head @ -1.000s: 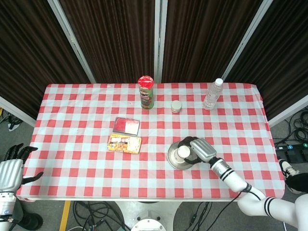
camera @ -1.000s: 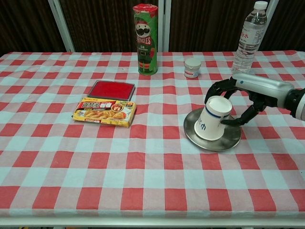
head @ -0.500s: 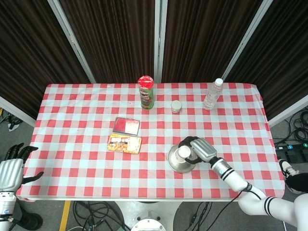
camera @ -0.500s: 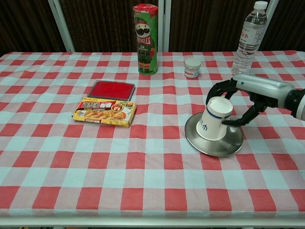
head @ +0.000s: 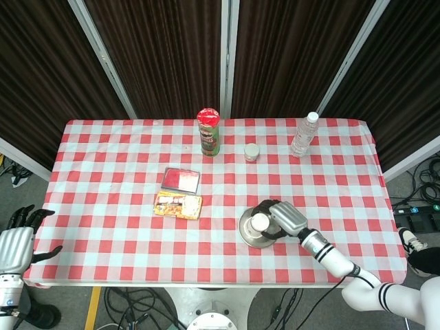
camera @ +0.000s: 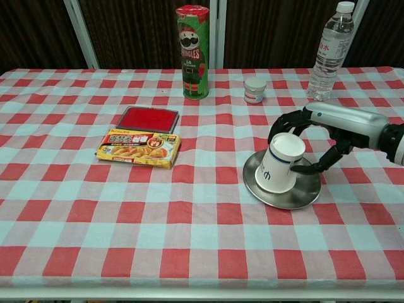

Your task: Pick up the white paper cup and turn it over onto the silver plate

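Note:
The white paper cup with a blue band stands upside down and tilted on the silver plate, its base pointing up toward me. My right hand holds it, fingers curled over the base from behind and the thumb low on its right side. From above, the cup sits on the plate with the right hand right beside it. My left hand hangs off the table's left edge, fingers apart and holding nothing.
A Pringles can, a small white jar and a water bottle stand along the far side. A red flat box and a yellow food box lie left of centre.
The right hand has shifted the cup and plate slightly toward the near edge. The left hand has not moved.

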Controlling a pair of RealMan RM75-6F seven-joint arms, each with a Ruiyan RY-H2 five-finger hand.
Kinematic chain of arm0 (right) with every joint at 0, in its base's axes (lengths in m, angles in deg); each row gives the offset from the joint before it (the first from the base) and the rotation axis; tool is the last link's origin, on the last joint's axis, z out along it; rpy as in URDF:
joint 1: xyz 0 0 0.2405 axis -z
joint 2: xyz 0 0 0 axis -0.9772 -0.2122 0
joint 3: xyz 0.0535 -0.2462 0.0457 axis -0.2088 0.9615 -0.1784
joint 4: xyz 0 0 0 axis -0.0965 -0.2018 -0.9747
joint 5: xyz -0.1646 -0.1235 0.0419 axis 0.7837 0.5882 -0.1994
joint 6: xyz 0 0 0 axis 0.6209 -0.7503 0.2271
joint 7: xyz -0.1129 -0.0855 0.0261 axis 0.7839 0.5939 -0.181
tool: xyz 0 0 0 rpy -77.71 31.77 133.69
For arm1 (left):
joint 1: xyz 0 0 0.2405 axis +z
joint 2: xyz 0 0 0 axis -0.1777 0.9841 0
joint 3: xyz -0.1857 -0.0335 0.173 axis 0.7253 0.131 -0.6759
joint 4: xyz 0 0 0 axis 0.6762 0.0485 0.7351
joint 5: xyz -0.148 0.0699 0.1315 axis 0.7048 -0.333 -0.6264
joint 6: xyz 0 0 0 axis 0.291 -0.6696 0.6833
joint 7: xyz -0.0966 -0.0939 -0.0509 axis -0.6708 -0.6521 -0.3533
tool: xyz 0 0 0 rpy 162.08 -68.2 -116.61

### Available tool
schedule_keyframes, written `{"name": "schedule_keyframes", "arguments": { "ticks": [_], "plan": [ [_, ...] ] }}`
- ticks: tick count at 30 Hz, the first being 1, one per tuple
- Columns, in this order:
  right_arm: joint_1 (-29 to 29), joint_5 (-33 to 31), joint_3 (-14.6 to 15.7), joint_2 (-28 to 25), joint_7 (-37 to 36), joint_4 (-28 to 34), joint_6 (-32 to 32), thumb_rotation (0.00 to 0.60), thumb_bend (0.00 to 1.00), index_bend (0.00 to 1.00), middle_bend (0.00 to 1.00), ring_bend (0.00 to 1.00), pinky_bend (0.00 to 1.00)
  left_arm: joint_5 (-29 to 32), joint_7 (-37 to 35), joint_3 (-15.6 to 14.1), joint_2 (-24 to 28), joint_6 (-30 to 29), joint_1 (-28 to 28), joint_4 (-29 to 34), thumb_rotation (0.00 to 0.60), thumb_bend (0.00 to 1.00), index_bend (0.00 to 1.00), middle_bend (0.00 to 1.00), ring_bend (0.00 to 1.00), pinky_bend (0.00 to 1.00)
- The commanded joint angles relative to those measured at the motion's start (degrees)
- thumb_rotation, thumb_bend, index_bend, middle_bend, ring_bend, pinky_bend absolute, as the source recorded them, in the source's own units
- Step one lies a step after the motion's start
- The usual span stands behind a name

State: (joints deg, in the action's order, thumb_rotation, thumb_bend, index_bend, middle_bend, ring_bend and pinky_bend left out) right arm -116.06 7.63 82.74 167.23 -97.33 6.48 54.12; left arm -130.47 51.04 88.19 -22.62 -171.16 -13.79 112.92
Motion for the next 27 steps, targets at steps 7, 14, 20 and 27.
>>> {"name": "schedule_keyframes", "arguments": {
  "ticks": [7, 14, 20, 27],
  "plan": [
    [0.6, 0.3, -1.0, -0.5, -1.2, 0.4, 2.9, 0.600, 0.30, 0.54, 0.34, 0.22, 0.27, 0.0, -0.2, 0.0, 0.3, -0.4, 0.4, 0.2, 0.600, 0.00, 0.25, 0.23, 0.10, 0.09],
    [2.8, -3.3, -4.2, -3.5, 0.2, 1.4, 7.1, 0.600, 0.30, 0.54, 0.35, 0.22, 0.27, -0.7, -0.6, 0.1, 0.3, -0.9, 0.3, 0.1, 0.600, 0.00, 0.25, 0.23, 0.10, 0.09],
    [2.6, -10.0, -6.1, -1.9, 2.5, -4.0, 1.3, 0.600, 0.29, 0.51, 0.32, 0.20, 0.27, -1.2, -0.8, -0.1, 0.2, -1.3, 0.4, 0.1, 0.600, 0.00, 0.25, 0.23, 0.10, 0.09],
    [1.5, -12.0, -5.7, 0.0, 4.6, -7.8, -4.7, 0.600, 0.29, 0.11, 0.19, 0.08, 0.18, -1.5, -0.7, -0.3, 0.7, -2.1, 1.0, 0.6, 0.600, 0.00, 0.25, 0.23, 0.10, 0.09]
  ]
}}
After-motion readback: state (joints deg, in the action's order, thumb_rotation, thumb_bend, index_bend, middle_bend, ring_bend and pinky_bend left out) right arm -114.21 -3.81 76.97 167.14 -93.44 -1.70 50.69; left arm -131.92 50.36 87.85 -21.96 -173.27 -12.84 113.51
